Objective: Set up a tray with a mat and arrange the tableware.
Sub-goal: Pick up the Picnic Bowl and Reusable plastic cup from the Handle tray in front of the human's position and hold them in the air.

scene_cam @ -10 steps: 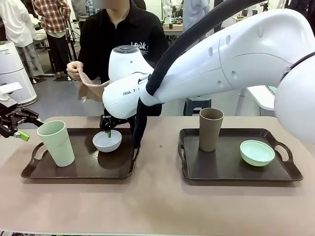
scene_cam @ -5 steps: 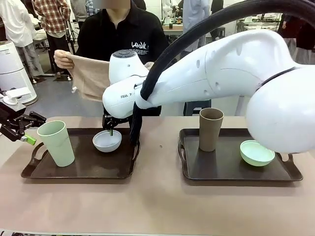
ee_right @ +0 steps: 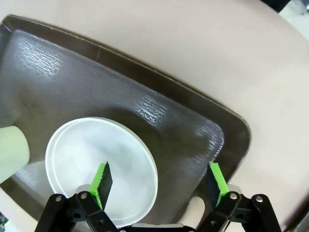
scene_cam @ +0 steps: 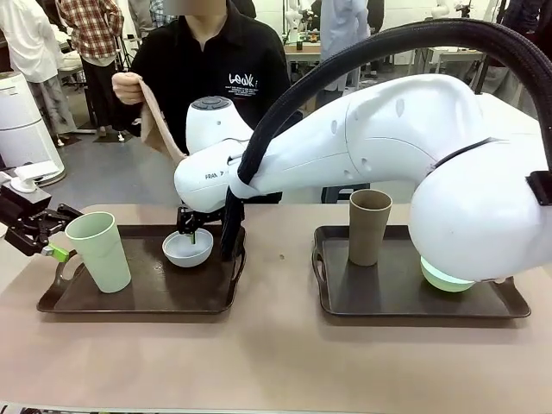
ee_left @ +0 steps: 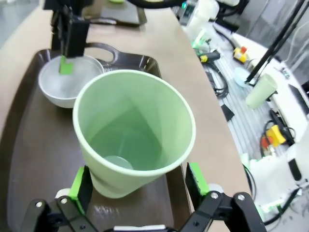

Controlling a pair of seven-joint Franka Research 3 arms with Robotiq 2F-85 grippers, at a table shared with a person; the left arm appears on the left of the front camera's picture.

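Note:
The pale green cup (scene_cam: pixel 97 250) stands at the left of the left tray (scene_cam: pixel 138 297). My left gripper (scene_cam: pixel 39 241) is open beside it. In the left wrist view the cup (ee_left: pixel 135 130) sits between the spread pads (ee_left: pixel 79 183) of this gripper (ee_left: pixel 137 181). My right gripper (scene_cam: pixel 194 228) reaches across to the white bowl (scene_cam: pixel 187 248). It is open (ee_right: pixel 159 181), with one pad (ee_right: pixel 102 180) inside the bowl (ee_right: pixel 96 159) and the other outside the rim. On the right tray (scene_cam: pixel 388 297) stand the taupe cup (scene_cam: pixel 369 226) and the mint bowl (scene_cam: pixel 448 278), which is partly hidden by my right arm.
The person at the far side holds up a tan mat (scene_cam: pixel 155 121) in one hand. My big white right arm (scene_cam: pixel 388 147) spans the middle of the table above both trays. Bare tabletop (scene_cam: pixel 276 362) lies in front of the trays.
My left gripper has moved down and closer to the pale green cup. The person lifted and gathered the tan mat. My right arm shifted slightly over the white bowl.

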